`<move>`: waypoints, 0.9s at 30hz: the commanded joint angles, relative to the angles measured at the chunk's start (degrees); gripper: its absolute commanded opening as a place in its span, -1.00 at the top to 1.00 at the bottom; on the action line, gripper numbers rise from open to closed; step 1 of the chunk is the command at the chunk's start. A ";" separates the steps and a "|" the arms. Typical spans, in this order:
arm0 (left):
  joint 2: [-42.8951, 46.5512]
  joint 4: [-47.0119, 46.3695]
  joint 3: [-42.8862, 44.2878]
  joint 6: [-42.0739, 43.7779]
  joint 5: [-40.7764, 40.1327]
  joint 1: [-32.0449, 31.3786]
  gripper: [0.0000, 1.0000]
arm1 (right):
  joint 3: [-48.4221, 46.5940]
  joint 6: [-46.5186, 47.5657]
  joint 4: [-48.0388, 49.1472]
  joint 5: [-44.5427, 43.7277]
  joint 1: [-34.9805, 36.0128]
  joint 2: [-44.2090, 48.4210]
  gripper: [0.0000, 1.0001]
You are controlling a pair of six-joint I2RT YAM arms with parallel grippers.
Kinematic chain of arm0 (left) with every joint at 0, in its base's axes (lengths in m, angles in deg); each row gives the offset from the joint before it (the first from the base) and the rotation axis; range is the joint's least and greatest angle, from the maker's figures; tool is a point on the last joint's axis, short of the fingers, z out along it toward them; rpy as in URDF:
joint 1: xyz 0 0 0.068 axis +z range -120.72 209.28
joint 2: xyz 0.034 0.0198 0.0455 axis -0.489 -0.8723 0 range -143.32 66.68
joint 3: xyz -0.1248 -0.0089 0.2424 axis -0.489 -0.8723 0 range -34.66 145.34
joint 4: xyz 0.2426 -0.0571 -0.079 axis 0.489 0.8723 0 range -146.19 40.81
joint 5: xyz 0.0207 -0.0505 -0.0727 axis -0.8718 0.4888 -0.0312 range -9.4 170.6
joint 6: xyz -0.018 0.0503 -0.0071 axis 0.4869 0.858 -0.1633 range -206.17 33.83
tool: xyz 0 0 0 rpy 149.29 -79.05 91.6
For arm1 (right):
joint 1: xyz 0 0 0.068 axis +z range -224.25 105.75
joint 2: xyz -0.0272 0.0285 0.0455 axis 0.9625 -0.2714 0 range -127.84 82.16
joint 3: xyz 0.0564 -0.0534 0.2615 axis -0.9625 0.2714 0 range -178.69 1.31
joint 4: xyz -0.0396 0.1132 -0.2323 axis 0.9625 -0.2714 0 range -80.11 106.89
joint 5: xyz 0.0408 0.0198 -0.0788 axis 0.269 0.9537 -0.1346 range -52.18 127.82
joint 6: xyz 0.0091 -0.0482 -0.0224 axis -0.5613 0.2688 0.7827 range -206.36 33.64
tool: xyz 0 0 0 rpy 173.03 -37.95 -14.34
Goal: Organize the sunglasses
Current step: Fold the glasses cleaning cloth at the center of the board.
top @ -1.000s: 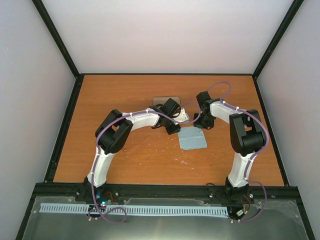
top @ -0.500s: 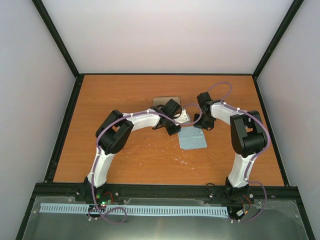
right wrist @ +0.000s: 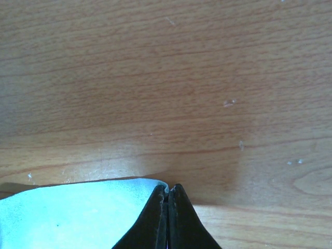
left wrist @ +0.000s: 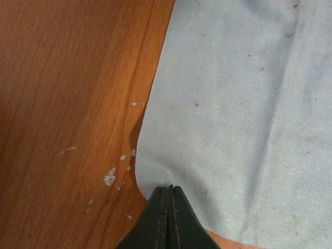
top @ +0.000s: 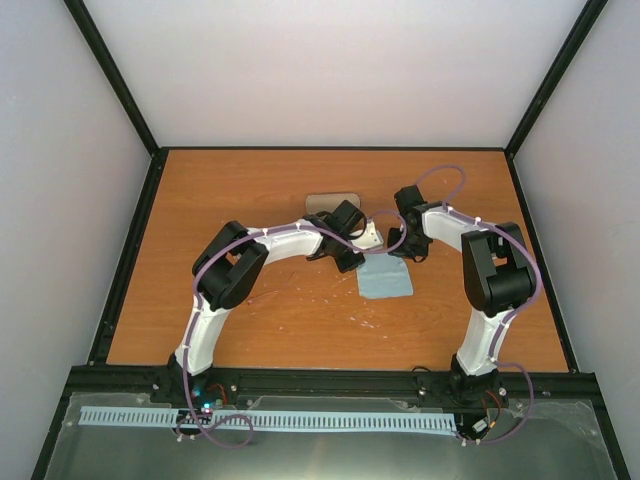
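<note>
The light blue-grey cloth lies flat on the wood in the middle of the table. My left gripper is shut on the cloth's far left corner; in the left wrist view the jaws pinch the cloth at its edge. My right gripper is shut on the far right corner; in the right wrist view the tips hold the cloth. A faint thin reddish line by the left elbow may be the sunglasses; it is too faint to tell.
The grey-and-brown case lies behind the left wrist, partly hidden by it. Black frame rails border the wooden table, with white walls beyond. Small white flecks dot the wood beside the cloth.
Both wrists and the cloth have stayed almost in place. The left gripper has closed; the right stays shut.
</note>
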 commanded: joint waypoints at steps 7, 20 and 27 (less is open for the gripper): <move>-0.93 -0.09 3.69 1.43 -5.25 -0.38 0.99 | -0.18 1.62 -1.09 0.81 -0.63 -1.97 0.95; 0.40 -0.74 5.25 1.09 -7.15 0.58 0.99 | -0.84 4.27 3.32 3.56 -0.64 0.81 0.95; 3.82 -3.84 1.76 0.32 -6.83 0.60 0.99 | 2.45 4.48 6.90 5.89 -0.60 5.41 0.94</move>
